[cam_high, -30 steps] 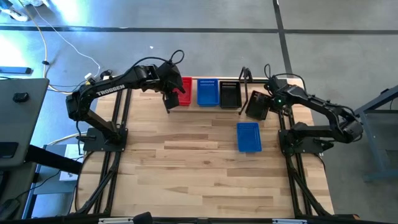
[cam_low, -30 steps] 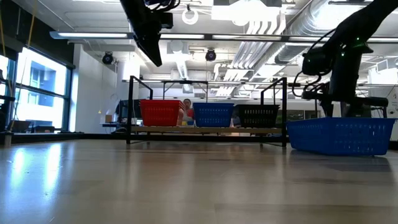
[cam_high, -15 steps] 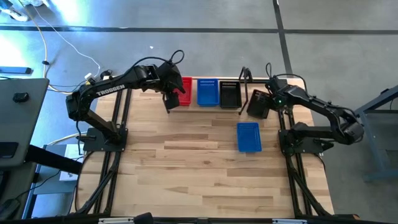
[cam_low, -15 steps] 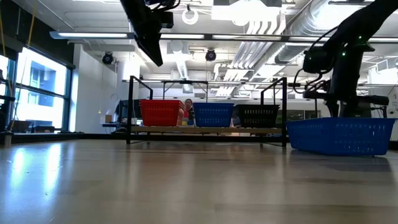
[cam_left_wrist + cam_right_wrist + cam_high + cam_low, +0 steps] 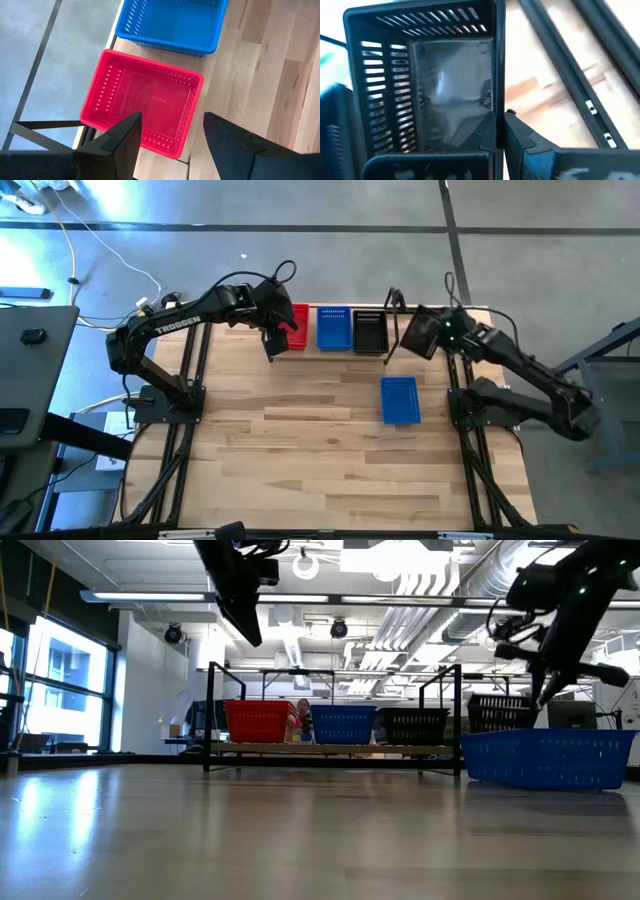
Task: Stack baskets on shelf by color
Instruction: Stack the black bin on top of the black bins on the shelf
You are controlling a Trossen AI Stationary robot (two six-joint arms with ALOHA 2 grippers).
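Note:
A red basket, a blue basket and a black basket stand side by side on the shelf at the table's far edge. My left gripper hovers open above the red basket, touching nothing. To the right of the shelf's end upright, my right gripper is shut on a second black basket. Another blue basket rests with its base on the table, nearer than the shelf. My right gripper holds the second black basket by one side wall at its rim, with one finger inside the basket and the other outside. The basket is lifted clear of the table, its opening up.
The shelf's black wire uprights stand right next to the lifted basket. The blue basket lies below and nearer than it. Bare wood tabletop fills the near half. A person shows far behind the shelf in the low view.
My right gripper has shut on the black basket's wall, risen and moved toward the table's far edge. The basket, which stood on the table right of the shelf, is now lifted clear and shows above the blue basket in the low view.

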